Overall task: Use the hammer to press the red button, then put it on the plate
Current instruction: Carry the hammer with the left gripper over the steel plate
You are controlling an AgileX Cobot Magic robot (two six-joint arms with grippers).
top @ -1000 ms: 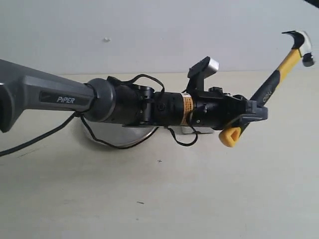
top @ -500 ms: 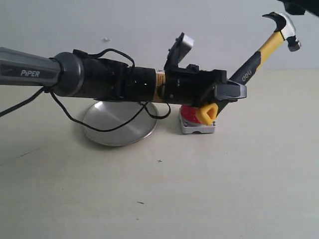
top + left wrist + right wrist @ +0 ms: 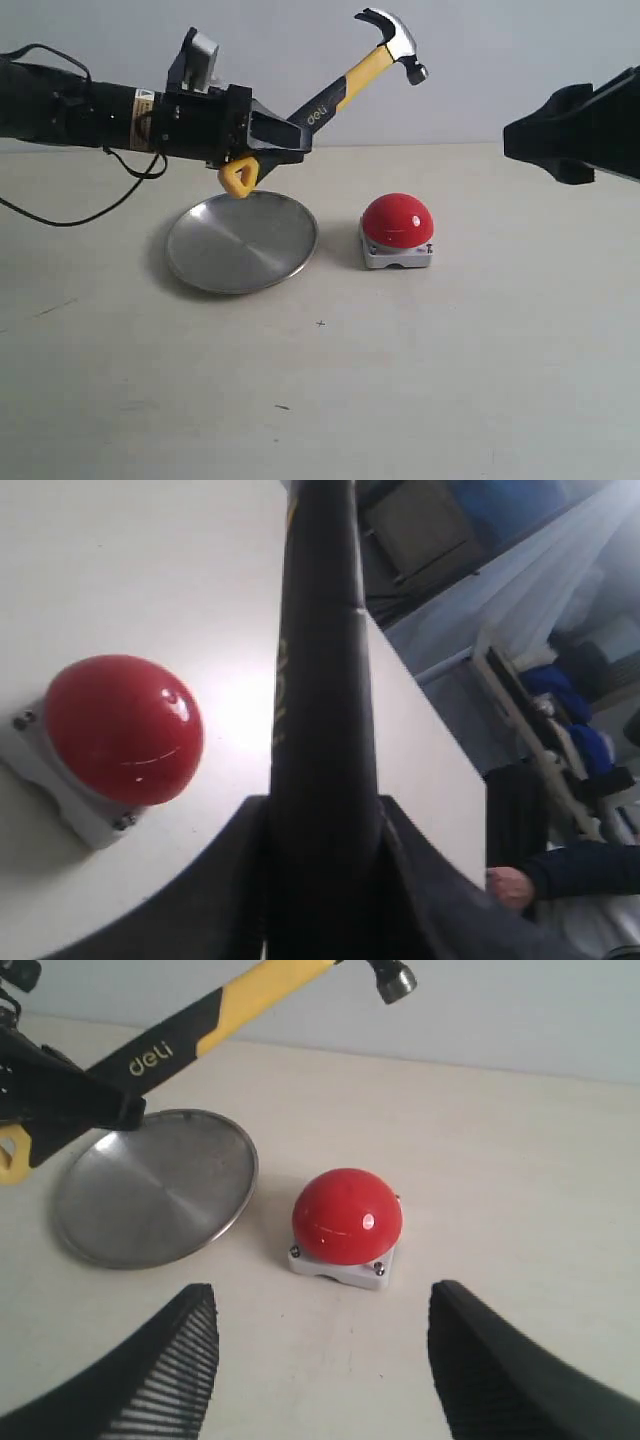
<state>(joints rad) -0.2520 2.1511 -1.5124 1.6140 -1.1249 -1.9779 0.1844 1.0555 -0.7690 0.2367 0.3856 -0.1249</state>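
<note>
A pale cream table [image 3: 400, 380] stands against a plain grey-white wall, with nothing printed or patterned on either.

The hammer [image 3: 335, 92] is in the air, not touching anything. Its handle slants upward. The yellow looped end hangs low above the far rim of the plate [image 3: 235, 250], and the dark metal head sits high, roughly in line with the red button [image 3: 397, 220] but well above it.

The left gripper [image 3: 285, 140] reaches in level from the left and is clamped on the black lower part of the handle, just above the loop. The left wrist view shows the handle running out from between its two closed jaws. Holding it so low on the handle probably gives the head the longest reach and a free arc downward.

The red button sits on its light-grey base on the table, just beside the plate's right edge and apart from it. The plate is bare. Whether the button has been pressed cannot be told from here. The raised head would suit either a swing down onto the dome or a carry toward the plate.

The right gripper [image 3: 515, 140] hovers at the right, well apart from the button. Its ridged fingers [image 3: 190, 1360] are spread wide with nothing between them. It seems to be standing clear so the hammer has room.
</note>
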